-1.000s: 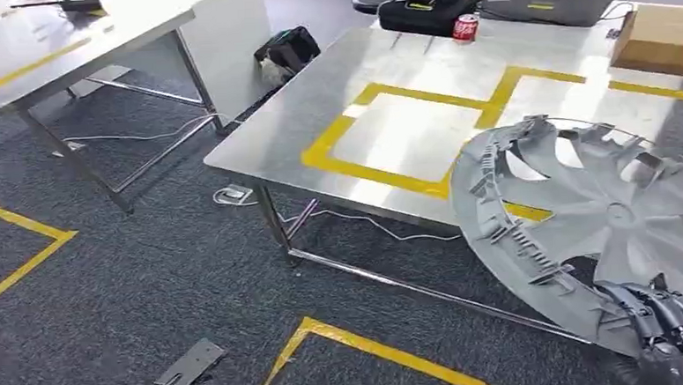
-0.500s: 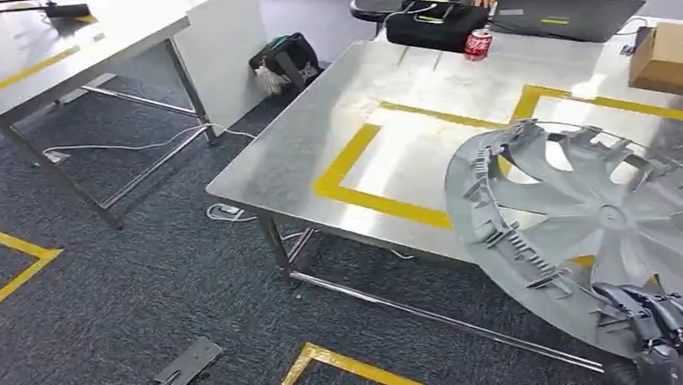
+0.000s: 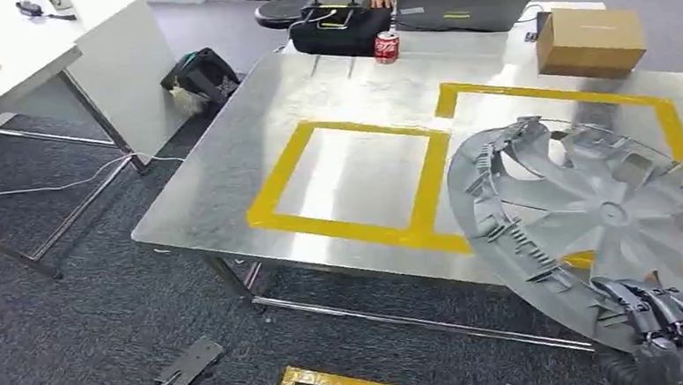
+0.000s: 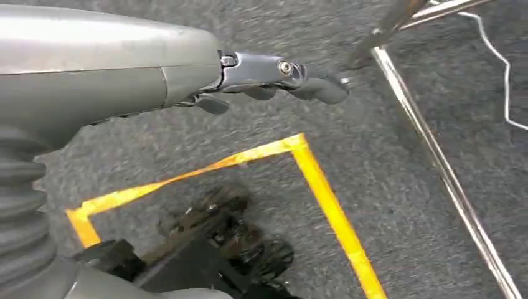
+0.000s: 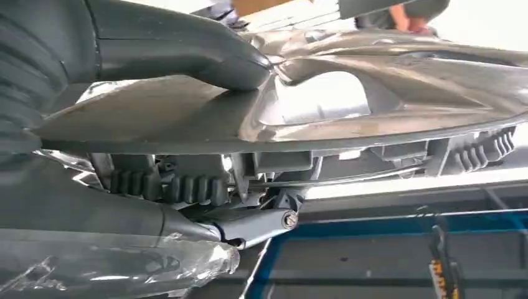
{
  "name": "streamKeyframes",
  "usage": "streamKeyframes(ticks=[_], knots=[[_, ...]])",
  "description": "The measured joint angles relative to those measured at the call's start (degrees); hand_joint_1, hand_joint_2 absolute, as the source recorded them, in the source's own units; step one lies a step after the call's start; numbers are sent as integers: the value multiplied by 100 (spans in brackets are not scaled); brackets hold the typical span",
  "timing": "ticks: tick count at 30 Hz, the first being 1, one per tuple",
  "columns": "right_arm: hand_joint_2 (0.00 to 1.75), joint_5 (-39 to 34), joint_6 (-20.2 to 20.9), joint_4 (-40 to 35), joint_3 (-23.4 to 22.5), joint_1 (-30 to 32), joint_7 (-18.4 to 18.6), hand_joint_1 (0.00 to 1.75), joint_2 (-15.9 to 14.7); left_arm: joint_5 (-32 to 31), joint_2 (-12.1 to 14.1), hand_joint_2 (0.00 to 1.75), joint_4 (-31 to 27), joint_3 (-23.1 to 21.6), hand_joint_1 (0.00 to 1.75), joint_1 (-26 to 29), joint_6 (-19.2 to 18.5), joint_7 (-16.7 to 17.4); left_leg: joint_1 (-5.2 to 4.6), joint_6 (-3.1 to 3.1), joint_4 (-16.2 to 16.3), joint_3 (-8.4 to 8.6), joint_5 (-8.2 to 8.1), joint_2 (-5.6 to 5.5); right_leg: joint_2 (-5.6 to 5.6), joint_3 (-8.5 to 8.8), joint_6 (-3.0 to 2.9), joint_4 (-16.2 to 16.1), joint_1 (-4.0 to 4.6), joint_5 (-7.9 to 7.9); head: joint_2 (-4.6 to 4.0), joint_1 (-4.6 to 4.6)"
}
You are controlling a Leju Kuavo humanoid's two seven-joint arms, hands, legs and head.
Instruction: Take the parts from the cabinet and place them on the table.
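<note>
Head view, part: one grey plastic wheel cover (image 3: 600,223), round and spoked with clips along its rim, is held tilted over the table's near right edge.
Head view, right hand: the right hand (image 3: 658,326) is clamped on the cover's lower rim.
Head view, table: one metal table (image 3: 223,190) carries yellow tape squares (image 3: 358,231); the left square is seen bare.
Head view, far edge: one red can (image 3: 387,46), one cardboard box (image 3: 590,42), one black bag (image 3: 334,28) and one laptop (image 3: 461,10) are lined up there.
Head view, floor: dark carpet (image 3: 89,329) lies open left of the table.
Left wrist view, left hand: the left hand (image 4: 274,78) hangs over the carpet, fingers stretched out, nothing held.
Right wrist view, grip: the thumb (image 5: 187,56) is pressed on the cover's smooth face, dark fingers (image 5: 168,187) on its ribbed back.
</note>
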Motion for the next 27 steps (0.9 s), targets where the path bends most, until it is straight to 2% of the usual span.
streamKeyframes(ticks=[1,2,4,5,6,7,8,9,10,11,12,13,14,15,16,18,19,20,21,22,24,25,26,27], knots=[[175,0,-2,-7,0,19,5,175,-2,0,11,175,2,0,0,-3,13,22,-41,66,123,-12,-75,68,69,-95,52,-32,-4,-40,0,2],[175,0,0,-2,2,18,7,175,-7,-7,9,175,-2,-2,0,7,13,26,-53,124,122,8,38,93,121,-103,90,-44,-21,-105,0,-12],[175,0,0,-2,9,58,7,175,-7,-9,-2,175,-9,-6,0,-17,28,24,-36,226,110,40,92,223,231,-75,139,-93,-41,-108,0,4],[175,0,-2,-2,13,87,7,175,-7,-11,0,175,-22,-6,0,-38,28,22,-40,278,94,62,113,299,-61,-78,139,7,-29,-135,0,6],[175,0,-2,-2,24,78,2,175,-11,-11,0,175,-22,-4,0,-37,33,22,-54,321,94,78,94,351,-404,-198,147,257,-11,-290,0,48],[175,0,-2,-2,35,57,4,175,-15,-11,2,175,-22,-2,0,-30,37,24,-74,348,95,92,78,423,-558,-423,158,686,-5,-527,0,63],[175,0,-2,-2,39,53,9,175,-15,-11,11,175,-22,0,0,-22,39,24,-96,371,97,105,58,508,-617,-694,170,1186,-5,-754,0,58],[175,0,-2,-2,44,53,11,175,-18,-11,13,175,-22,0,0,-20,39,24,-113,388,100,117,36,576,-625,-906,173,1554,-5,-880,0,58],[175,0,-2,0,46,57,11,175,-18,-11,13,175,-22,0,0,-21,39,24,-126,391,100,141,10,639,-625,-1023,170,1711,-4,-859,0,61],[175,0,-2,0,46,58,28,175,-18,-11,13,175,-22,-2,0,-22,44,24,-134,393,100,176,-19,696,-626,-996,158,1604,-2,-706,0,58],[175,0,-2,2,46,58,61,175,-18,-11,13,175,-22,-2,0,-22,46,26,-138,386,100,219,-50,721,-633,-875,145,1315,0,-484,0,61],[175,0,-2,2,48,63,92,175,-18,-11,11,175,-22,-2,0,-24,46,30,-140,375,100,266,-80,762,-654,-694,129,927,4,-251,0,61],[175,0,-2,2,50,64,142,175,-31,-4,11,175,-22,-4,0,-26,55,46,-139,338,100,337,-124,774,-705,-387,100,279,15,69,0,61],[175,0,-2,2,52,58,210,175,-53,11,13,175,-22,-6,0,-33,59,61,-158,298,102,357,-157,804,-761,-280,109,74,36,90,0,59],[175,0,-2,7,59,72,271,175,-75,37,13,175,-22,-9,0,-52,70,74,-182,266,112,371,-170,812,-727,-234,97,44,48,104,0,54],[175,0,48,28,96,84,541,175,-206,70,17,175,-22,-13,0,-62,77,81,-168,209,57,385,-136,818,-706,-266,71,64,71,100,0,52],[175,0,122,42,166,88,742,175,-350,76,15,175,-22,-13,0,-65,79,83,-163,175,33,400,-135,832,-689,-273,32,43,74,99,0,54],[175,0,177,46,217,102,873,175,-451,81,20,175,-28,-13,0,-66,81,85,-143,140,46,397,-176,811,-671,-215,-19,-22,16,126,0,45],[175,-7,243,48,258,121,1013,175,-525,85,13,175,-35,-20,0,-64,83,87,-146,134,173,353,-260,677,-666,-181,-51,-45,24,112,0,43],[175,-9,314,61,301,113,1131,175,-601,85,9,175,-39,-28,0,-64,81,87,-148,134,516,184,-447,597,-668,-169,-80,-51,25,105,0,34],[175,-9,396,83,378,105,1259,175,-735,85,26,175,-39,-35,0,-34,85,92,-156,126,1425,-323,-819,532,-635,-161,-119,-51,36,77,0,28],[175,-9,422,92,424,106,1294,175,-806,87,33,175,-39,-35,0,-14,87,92,-165,131,1780,-548,-895,522,-606,-151,-131,-50,45,65,0,26],[175,-9,426,107,455,107,1309,175,-848,85,33,175,-39,-35,0,1,87,92,-176,146,1832,-629,-806,521,-577,-126,-130,-50,51,46,0,28],[175,-9,431,118,481,112,1318,175,-885,85,33,175,-39,-37,0,6,87,92,-188,168,1630,-575,-568,520,-545,-86,-123,-50,54,20,0,28]])
